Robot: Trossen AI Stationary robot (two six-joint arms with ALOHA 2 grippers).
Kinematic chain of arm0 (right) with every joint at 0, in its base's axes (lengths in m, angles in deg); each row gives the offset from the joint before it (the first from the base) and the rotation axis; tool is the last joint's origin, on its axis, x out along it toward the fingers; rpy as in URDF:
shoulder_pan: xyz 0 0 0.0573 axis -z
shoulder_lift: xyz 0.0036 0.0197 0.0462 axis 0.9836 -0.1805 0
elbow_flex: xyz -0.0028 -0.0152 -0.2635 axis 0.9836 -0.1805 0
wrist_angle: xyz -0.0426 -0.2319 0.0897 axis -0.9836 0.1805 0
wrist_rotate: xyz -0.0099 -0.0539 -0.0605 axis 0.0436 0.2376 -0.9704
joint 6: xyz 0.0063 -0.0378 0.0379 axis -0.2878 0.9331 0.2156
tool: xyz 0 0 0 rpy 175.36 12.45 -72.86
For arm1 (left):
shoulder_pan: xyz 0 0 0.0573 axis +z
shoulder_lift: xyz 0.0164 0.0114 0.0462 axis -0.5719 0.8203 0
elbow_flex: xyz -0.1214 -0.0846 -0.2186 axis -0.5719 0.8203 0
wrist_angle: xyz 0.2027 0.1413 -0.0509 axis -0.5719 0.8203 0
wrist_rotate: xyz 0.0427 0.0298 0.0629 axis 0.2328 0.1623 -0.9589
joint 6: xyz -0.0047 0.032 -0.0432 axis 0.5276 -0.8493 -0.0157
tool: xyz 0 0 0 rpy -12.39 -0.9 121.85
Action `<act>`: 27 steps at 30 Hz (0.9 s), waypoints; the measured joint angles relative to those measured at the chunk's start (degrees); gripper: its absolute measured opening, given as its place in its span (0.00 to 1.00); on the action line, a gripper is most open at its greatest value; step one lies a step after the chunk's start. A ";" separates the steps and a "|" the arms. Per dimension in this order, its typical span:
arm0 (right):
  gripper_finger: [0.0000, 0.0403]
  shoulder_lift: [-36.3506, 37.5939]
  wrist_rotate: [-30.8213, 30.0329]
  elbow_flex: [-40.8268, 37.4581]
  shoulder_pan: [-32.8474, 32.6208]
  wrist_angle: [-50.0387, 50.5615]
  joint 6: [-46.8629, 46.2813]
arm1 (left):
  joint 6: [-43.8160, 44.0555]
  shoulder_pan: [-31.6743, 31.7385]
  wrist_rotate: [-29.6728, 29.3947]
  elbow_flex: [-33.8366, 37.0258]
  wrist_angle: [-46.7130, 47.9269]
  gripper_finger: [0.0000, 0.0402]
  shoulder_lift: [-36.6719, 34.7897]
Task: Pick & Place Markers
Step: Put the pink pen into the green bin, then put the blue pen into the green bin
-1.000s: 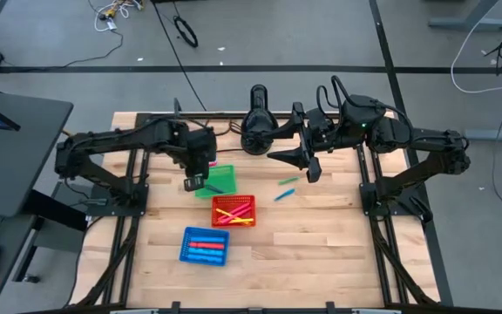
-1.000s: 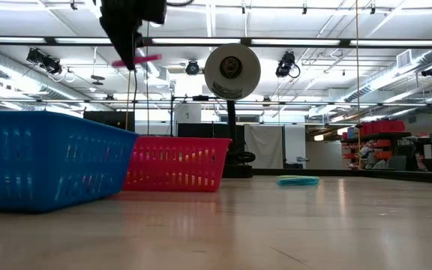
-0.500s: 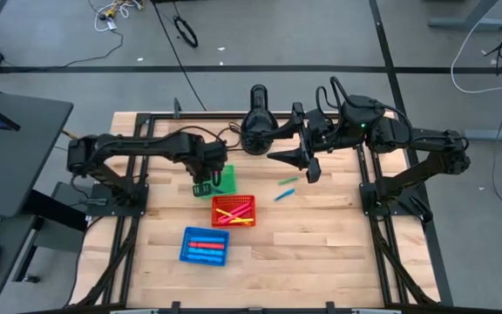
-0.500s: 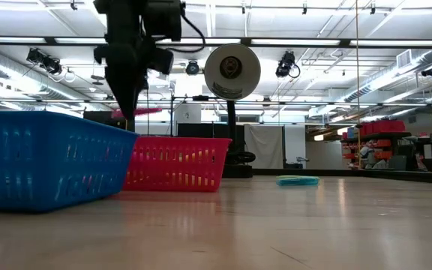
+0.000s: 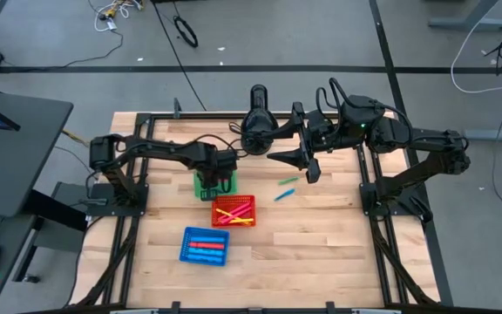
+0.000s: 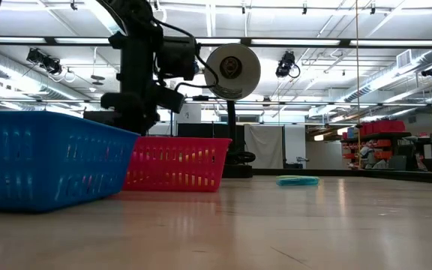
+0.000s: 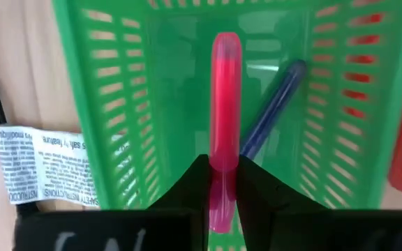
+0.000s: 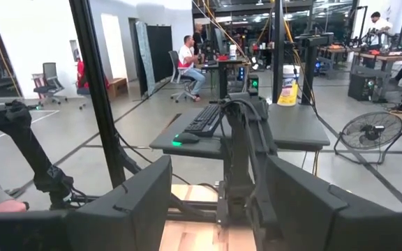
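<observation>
Over the green basket point(image 5: 209, 186), left gripper point(image 7: 221, 183) clamps a pink marker point(image 7: 224, 118) above a blue marker point(image 7: 273, 108) lying inside, while right gripper point(image 5: 310, 166) hangs with jaws apart near the table's rear, two loose markers point(image 5: 285, 187) on the wood beside the red basket point(image 5: 234, 211).

**Colours you had on the table**

You saw a pink marker point(image 7: 224, 104) and a dark blue marker point(image 7: 274, 108) against the green basket point(image 7: 96, 104), whose walls were slotted. Beside it sat a red basket point(image 5: 234, 210) with yellow and red markers, and a blue basket point(image 5: 204, 245). The table point(image 5: 321, 253) was pale wood.
</observation>
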 joint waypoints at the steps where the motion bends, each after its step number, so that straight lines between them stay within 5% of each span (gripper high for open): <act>1: 0.58 0.00 0.00 0.00 -0.02 0.05 0.00 | -0.22 0.00 -0.10 0.00 -0.16 0.12 0.46; 7: 0.58 -0.02 0.02 0.00 0.00 0.39 -0.04 | -0.29 0.03 -0.07 0.00 0.68 0.13 1.36; 19: 0.58 -0.02 0.02 0.00 -0.02 0.88 0.00 | 0.24 0.03 0.16 -0.35 2.87 0.47 1.36; 27: 0.58 -0.02 0.02 0.00 0.00 1.88 0.02 | 0.48 0.05 2.06 -3.54 1.99 0.49 -2.78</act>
